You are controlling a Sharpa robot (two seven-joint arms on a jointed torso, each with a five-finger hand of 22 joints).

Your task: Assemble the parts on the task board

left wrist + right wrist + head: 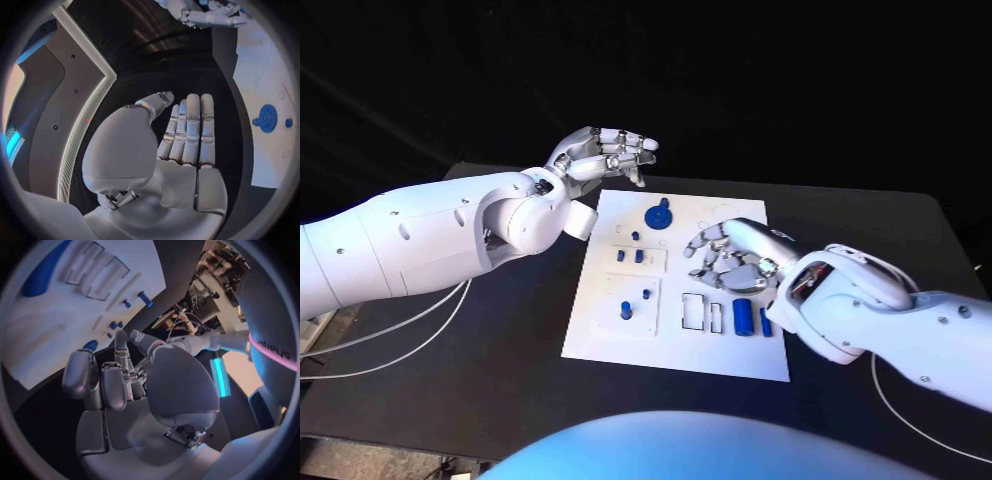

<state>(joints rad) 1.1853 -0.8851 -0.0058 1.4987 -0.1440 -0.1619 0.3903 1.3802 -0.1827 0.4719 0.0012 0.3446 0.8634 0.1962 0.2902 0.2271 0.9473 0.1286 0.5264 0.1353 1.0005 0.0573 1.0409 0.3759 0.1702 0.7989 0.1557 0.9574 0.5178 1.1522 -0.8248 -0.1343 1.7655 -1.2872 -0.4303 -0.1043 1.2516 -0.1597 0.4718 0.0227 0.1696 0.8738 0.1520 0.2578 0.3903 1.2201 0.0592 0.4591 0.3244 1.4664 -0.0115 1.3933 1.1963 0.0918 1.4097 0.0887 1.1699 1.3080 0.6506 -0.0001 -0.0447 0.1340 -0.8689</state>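
Note:
The white task board (678,340) lies in the middle of the black table. On it are a round blue part (659,214), small blue pegs (636,236), a blue piece (635,305) in a left-hand recess and two long blue parts (741,315) at the right. My right hand (730,256) hovers over the board's right middle, fingers apart and holding nothing; in its wrist view the right hand (119,385) faces the board (56,340), with a long blue part (44,275) beyond it. My left hand (604,155) is raised beyond the board's far left corner. In its wrist view the left hand (184,145) is flat and empty, near the round part (267,118).
White outlined slots (701,312) sit beside the long blue parts. Cables (387,340) trail over the table's left side. Bare black table surrounds the board on all sides.

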